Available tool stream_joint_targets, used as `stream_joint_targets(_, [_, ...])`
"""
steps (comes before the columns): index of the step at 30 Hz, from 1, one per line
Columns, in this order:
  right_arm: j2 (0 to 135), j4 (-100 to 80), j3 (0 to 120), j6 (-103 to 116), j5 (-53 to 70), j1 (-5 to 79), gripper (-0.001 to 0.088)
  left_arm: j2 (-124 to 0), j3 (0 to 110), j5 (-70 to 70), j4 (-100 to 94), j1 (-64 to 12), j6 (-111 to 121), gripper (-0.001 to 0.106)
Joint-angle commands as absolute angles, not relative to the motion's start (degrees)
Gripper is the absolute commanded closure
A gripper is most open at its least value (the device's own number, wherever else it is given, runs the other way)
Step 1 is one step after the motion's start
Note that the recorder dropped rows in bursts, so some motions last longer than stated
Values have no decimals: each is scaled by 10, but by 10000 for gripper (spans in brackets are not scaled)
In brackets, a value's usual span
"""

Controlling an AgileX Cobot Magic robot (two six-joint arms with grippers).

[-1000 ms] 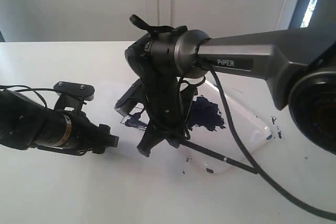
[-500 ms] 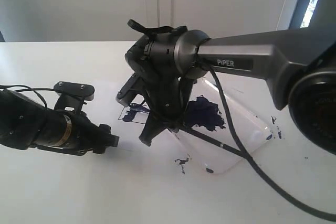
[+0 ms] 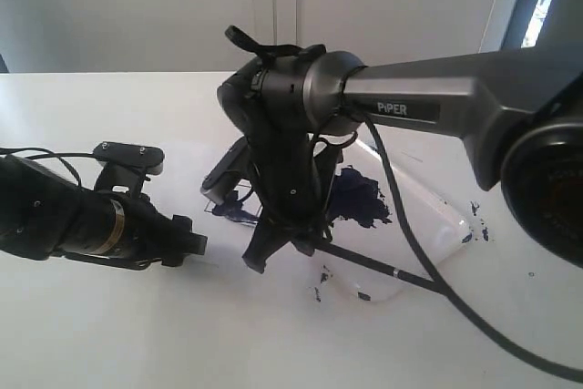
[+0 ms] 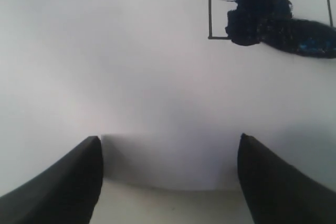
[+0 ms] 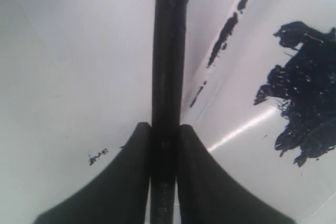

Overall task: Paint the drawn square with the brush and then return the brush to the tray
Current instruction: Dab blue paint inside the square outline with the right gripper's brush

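My right gripper (image 3: 296, 243) hangs low over the table, just off the tray's near-left corner, shut on the brush (image 3: 378, 268). The thin black handle with its small white mark sticks out to the right over the tray (image 3: 428, 225); its painted tip shows at the drawn square. In the right wrist view both fingers (image 5: 131, 171) clamp the brush (image 5: 169, 51) beside the tray's smudged rim (image 5: 223, 32). The drawn square (image 3: 228, 210), with dark paint inside, peeks out left of that gripper. My left gripper (image 3: 196, 245) lies low and open to the left. In its wrist view (image 4: 170, 140) the drawn square (image 4: 262, 11) lies ahead.
A dark blue paint blot (image 3: 360, 198) fills the tray's middle (image 5: 304, 93). Small stray splatters mark the table by the tray's near edge (image 3: 321, 277) and at the far right (image 3: 475, 225). The right arm's black cable (image 3: 455, 307) trails across the table's right side.
Half a second ago the right gripper had lifted and swung back toward the square; now it is down and forward again, the brush handle swinging with it. The left arm has not moved.
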State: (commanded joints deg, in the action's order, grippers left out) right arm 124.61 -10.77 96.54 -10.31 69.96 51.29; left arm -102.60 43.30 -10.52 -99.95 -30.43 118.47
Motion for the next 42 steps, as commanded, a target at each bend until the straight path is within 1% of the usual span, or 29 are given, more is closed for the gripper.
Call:
stream_joint_targets(8, [1246, -186, 965, -59, 700, 513, 868, -1026, 414, -88, -999, -304, 1187, 317])
stream_joint_targets(22, [1246, -190, 965, -58, 700, 513, 868, -1026, 402, -62, -999, -304, 1191, 317])
stream_joint_targets(25, [1246, -213, 965, -49, 700, 513, 868, -1026, 385, -38, -999, -304, 1193, 317])
stream_joint_targets(26, [1246, -217, 965, -47, 700, 513, 868, -1026, 372, -11, -999, -304, 1193, 317])
stream_joint_targets(28, [1246, -199, 965, -56, 700, 513, 868, -1026, 362, 13, -999, -304, 1193, 317])
stream_joint_targets(34, [1246, -105, 965, -115, 700, 513, 868, -1026, 361, 7, -999, -304, 1193, 317])
stream_joint_targets(42, [1247, -102, 984, -118, 685, 514, 868, -1026, 361, -9, -999, -304, 1193, 317])
